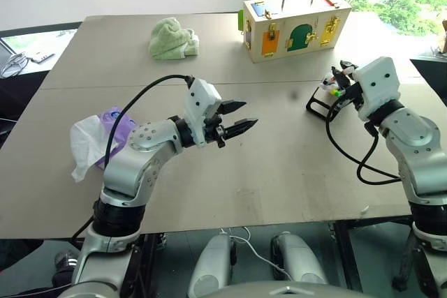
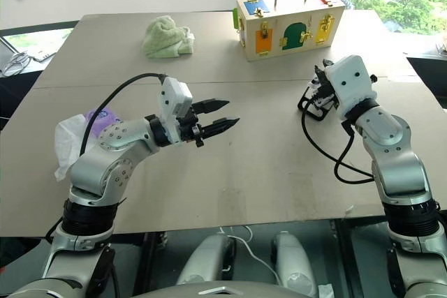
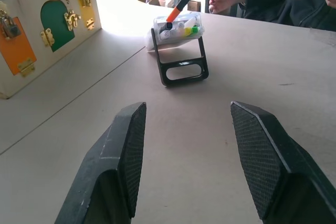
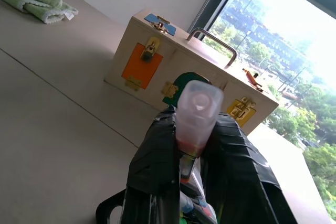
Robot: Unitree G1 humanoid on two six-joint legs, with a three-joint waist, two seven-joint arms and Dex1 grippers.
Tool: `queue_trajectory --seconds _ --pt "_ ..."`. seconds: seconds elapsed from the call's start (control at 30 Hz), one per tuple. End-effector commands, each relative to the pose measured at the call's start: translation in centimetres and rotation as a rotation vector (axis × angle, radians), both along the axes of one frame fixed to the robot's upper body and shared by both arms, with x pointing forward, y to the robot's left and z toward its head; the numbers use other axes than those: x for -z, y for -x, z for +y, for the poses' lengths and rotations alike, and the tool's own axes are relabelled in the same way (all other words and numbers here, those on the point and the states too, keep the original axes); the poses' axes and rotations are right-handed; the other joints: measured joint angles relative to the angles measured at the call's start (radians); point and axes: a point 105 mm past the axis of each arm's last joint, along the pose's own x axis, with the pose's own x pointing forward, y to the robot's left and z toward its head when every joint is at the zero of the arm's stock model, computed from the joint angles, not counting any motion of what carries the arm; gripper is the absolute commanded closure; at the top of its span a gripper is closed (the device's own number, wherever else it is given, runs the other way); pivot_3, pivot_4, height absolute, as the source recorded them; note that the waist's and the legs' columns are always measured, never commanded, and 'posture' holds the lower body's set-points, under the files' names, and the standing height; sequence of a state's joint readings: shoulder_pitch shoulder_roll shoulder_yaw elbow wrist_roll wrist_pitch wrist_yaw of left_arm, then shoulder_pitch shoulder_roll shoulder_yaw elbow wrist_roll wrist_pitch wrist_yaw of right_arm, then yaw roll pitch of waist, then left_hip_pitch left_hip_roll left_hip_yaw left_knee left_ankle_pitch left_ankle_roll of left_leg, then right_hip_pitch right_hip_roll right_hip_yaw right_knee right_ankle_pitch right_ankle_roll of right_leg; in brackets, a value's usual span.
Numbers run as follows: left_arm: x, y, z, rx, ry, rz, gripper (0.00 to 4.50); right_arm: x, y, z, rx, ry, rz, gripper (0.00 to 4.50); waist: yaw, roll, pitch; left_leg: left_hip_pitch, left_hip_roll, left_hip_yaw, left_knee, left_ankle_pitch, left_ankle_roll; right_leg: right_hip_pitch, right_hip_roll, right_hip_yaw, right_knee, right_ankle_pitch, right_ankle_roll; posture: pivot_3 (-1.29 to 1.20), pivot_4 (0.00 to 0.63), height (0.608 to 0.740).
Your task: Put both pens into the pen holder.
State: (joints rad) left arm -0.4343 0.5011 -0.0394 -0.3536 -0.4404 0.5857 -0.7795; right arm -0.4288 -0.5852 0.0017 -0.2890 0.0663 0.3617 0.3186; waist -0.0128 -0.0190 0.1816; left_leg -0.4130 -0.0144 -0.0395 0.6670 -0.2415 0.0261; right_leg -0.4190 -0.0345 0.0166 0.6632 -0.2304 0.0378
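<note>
- The left gripper [image 3: 188, 150] has its two black jaws standing apart over the bare tabletop [image 3: 273, 72], gripping nothing.
- Ahead stands the pen holder [image 3: 178, 48], yellow and green markers inside.
- An orange-tipped pen [image 3: 181, 4] slants down, its tip at the holder's top.
- The wooden latch box [image 3: 44, 30] stands nearby.

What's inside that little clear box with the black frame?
The clear black-framed pen holder shows yellow and green marker ends, plus an orange-tipped black pen poking into its top. The lower contents are hidden.
</note>
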Motion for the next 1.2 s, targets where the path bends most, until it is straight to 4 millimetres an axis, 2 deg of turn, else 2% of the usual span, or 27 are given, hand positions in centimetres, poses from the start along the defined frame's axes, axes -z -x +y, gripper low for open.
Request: queue_trajectory --seconds 0.03,0.33,0.4,0.5,0.53,0.73,0.77,0.8,0.83,0.97,1.1,1.2 --pt "-1.9 1.2 -0.5 0.048 0.046 -0.084 1.91 -1.2 -0.1 0.9 -0.009 0.045 -0.077 4.42 0.0 0.0 0.0 0.0 0.0 0.0 0.0 0.0 0.0 0.0 0.0 0.0 0.0 0.0 0.0 0.0 0.15 0.74" --pt "-3.5 1.7 -0.9 0.078 0.133 -0.105 1.91 0.3 -2.0 1.8 0.04 0.107 -0.035 4.42 0.0 0.0 0.0 0.0 0.0 0.0 0.0 0.0 0.0 0.0 0.0 0.0 0.0 0.0 0.0 0.0 0.15 0.74" --pt "-4.0 2.5 -1.0 0.139 0.171 -0.08 1.49 0.6 -2.3 1.8 0.053 0.124 -0.025 4.42 0.0 0.0 0.0 0.0 0.0 0.0 0.0 0.0 0.0 0.0 0.0 0.0 0.0 0.0 0.0 0.0 0.15 0.74" --pt "-4.3 2.4 -0.8 0.125 0.178 -0.075 0.44 0.8 -2.8 1.5 0.078 0.151 -0.011 4.42 0.0 0.0 0.0 0.0 0.0 0.0 0.0 0.0 0.0 0.0 0.0 0.0 0.0 0.0 0.0 0.0 0.15 0.74" --pt "-4.2 2.3 -0.8 0.118 0.177 -0.071 0.0 0.9 -2.9 1.4 0.088 0.159 -0.004 3.92 0.0 0.0 0.0 0.0 0.0 0.0 0.0 0.0 0.0 0.0 0.0 0.0 0.0 0.0 0.0 0.0 0.15 0.74" --pt "-4.1 2.2 -0.7 0.086 0.179 -0.064 0.0 1.2 -3.2 0.9 0.11 0.201 0.024 1.09 0.0 0.0 0.0 0.0 0.0 0.0 0.0 0.0 0.0 0.0 0.0 0.0 0.0 0.0 0.0 0.0 0.15 0.74" --pt "-4.0 2.1 -0.7 0.084 0.179 -0.063 0.0 1.2 -3.3 0.9 0.111 0.203 0.024 0.73 0.0 0.0 0.0 0.0 0.0 0.0 0.0 0.0 0.0 0.0 0.0 0.0 0.0 0.0 0.0 0.0 0.15 0.74" --pt "-4.0 2.1 -0.7 0.082 0.179 -0.062 0.0 1.3 -3.3 0.9 0.111 0.203 0.025 0.17 0.0 0.0 0.0 0.0 0.0 0.0 0.0 0.0 0.0 0.0 0.0 0.0 0.0 0.0 0.0 0.0 0.15 0.74" --pt "-3.9 2.1 -0.8 0.08 0.175 -0.063 0.0 1.3 -3.3 0.9 0.114 0.197 0.023 0.02 0.0 0.0 0.0 0.0 0.0 0.0 0.0 0.0 0.0 0.0 0.0 0.0 0.0 0.0 0.0 0.0 0.15 0.74" --pt "-3.7 1.8 -0.3 0.04 0.167 -0.06 0.0 0.5 -1.8 1.3 0.015 0.084 0.009 0.02 0.0 0.0 0.0 0.0 0.0 0.0 0.0 0.0 0.0 0.0 0.0 0.0 0.0 0.0 0.0 0.0 0.15 0.74" --pt "-3.3 1.8 0.5 0.005 0.156 -0.049 0.0 0.3 1.9 2.4 -0.219 -0.026 0.064 0.02 0.003 0.0 0.0 0.0 0.0 -0.001 0.0 0.0 0.0 0.0 0.0 0.0 0.0 0.0 0.0 0.0 0.15 0.74" --pt "-2.4 2.4 1.5 -0.017 0.129 -0.025 0.0 2.2 5.4 1.0 -0.299 -0.079 0.217 0.02 0.005 0.0 0.0 -0.001 0.0 -0.003 0.0 -0.001 0.001 0.001 -0.001 0.0 -0.001 0.0 0.0 0.0 0.15 0.74"
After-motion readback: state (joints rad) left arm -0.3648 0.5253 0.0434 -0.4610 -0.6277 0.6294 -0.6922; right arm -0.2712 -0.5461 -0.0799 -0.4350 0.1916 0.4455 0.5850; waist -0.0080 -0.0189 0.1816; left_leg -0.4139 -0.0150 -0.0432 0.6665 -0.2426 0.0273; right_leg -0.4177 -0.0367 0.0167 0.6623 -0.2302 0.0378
